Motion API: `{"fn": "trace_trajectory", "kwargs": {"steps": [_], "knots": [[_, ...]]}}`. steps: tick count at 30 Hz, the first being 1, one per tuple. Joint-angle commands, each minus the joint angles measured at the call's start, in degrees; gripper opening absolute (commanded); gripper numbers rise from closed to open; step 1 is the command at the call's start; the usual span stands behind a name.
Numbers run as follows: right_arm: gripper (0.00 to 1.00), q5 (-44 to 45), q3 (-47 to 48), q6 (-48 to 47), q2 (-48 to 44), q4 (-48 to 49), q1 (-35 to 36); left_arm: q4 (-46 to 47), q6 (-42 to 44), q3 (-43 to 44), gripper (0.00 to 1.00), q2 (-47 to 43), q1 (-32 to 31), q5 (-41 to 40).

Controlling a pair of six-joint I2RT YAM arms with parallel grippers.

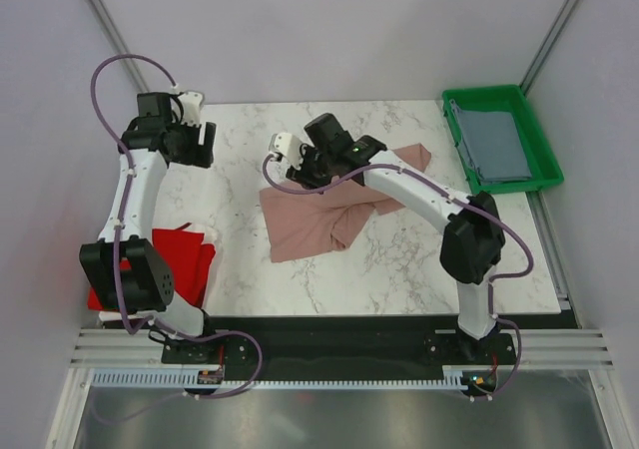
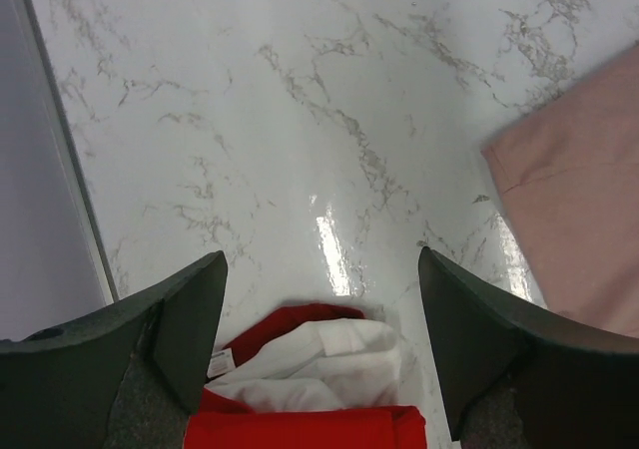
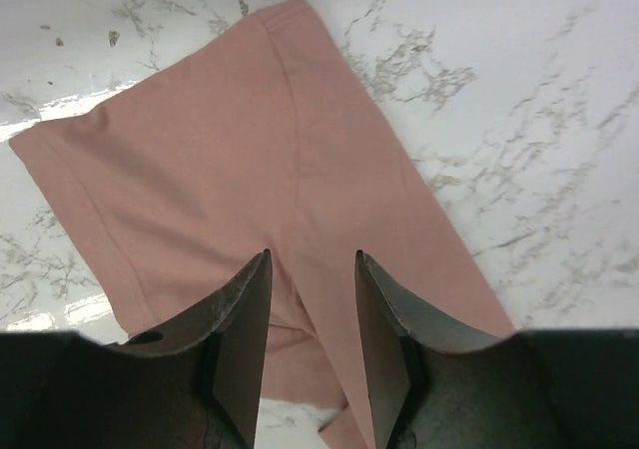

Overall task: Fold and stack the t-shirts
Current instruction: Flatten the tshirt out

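The dusty-pink t-shirt (image 1: 315,224) lies partly spread in the middle of the table, one sleeve (image 1: 411,158) reaching toward the back right. My right gripper (image 1: 303,170) hovers over its far left part. In the right wrist view the right gripper (image 3: 313,255) is open, with pink cloth (image 3: 220,150) lying flat below and nothing pinched. The red t-shirt (image 1: 190,259) sits bunched at the near left edge. My left gripper (image 1: 198,142) is at the back left, and the left gripper (image 2: 321,259) is open over bare marble, with red cloth (image 2: 300,427) and white fabric (image 2: 329,364) beneath it. A grey-blue t-shirt (image 1: 494,142) lies folded in the tray.
The green plastic tray (image 1: 504,95) stands at the back right corner. The left table edge (image 2: 75,190) runs close beside my left gripper. Bare marble (image 1: 419,259) shows at the near right. The pink shirt's edge (image 2: 579,229) shows at the right of the left wrist view.
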Motion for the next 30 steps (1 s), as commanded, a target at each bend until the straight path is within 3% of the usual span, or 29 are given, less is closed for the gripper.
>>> {"fn": "trace_trajectory", "kwargs": {"steps": [1, 15, 30], "knots": [[0.46, -2.5, 3.8, 1.6, 7.1, 0.7, 1.4, -1.5, -2.2, -2.0, 0.84, -5.1, 1.7, 4.0], [0.48, -2.7, 23.3, 4.0, 26.0, 1.9, 6.7, -1.3, -2.5, -12.9, 0.83, -13.3, 6.4, 6.7], [0.46, -2.9, 26.0, 4.0, 32.8, 3.5, 6.7, -1.2, -3.1, -16.1, 0.82, -14.5, 8.1, 6.7]]}}
